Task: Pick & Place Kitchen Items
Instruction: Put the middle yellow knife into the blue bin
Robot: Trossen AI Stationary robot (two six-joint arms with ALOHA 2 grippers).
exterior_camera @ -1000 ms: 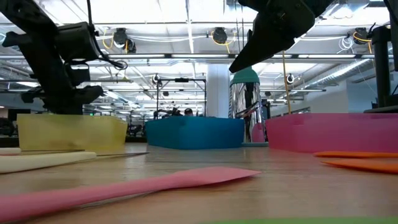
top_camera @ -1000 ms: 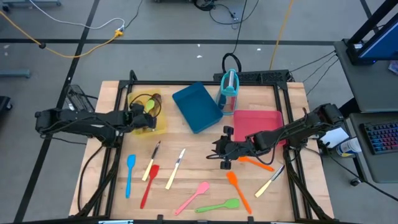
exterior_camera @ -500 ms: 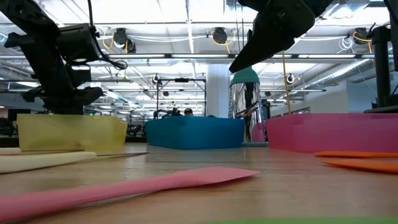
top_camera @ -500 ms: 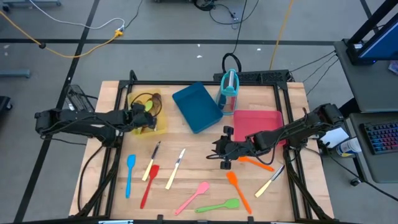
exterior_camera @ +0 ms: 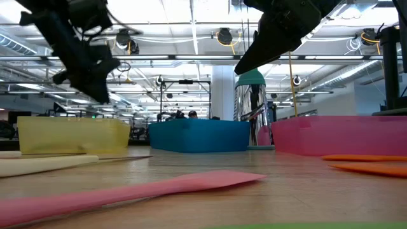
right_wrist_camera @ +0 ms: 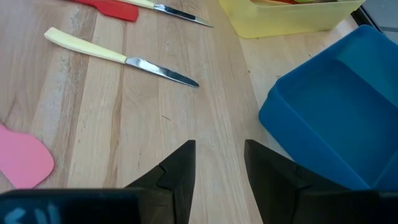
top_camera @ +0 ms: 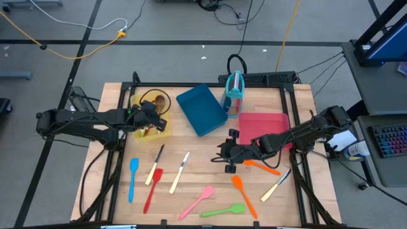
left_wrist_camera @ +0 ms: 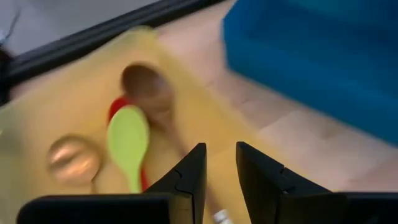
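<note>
Over the yellow tray (top_camera: 164, 130), your left pincer (left_wrist_camera: 219, 180) hangs narrow and empty, spoons (left_wrist_camera: 129, 140) dropped; right pincer (right_wrist_camera: 217, 165) waits, parted, mid-bench.

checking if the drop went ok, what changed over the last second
The left gripper has lifted off the yellow tray and swung toward the blue tray; its jaws stand apart and hold nothing. A green spoon and a brown spoon lie in the tray. The right gripper and the utensils on the table stayed put.

Robotics lab, ceiling trusses (exterior_camera: 191, 60), floor cables (top_camera: 76, 28), keyboard (top_camera: 389, 141)
</note>
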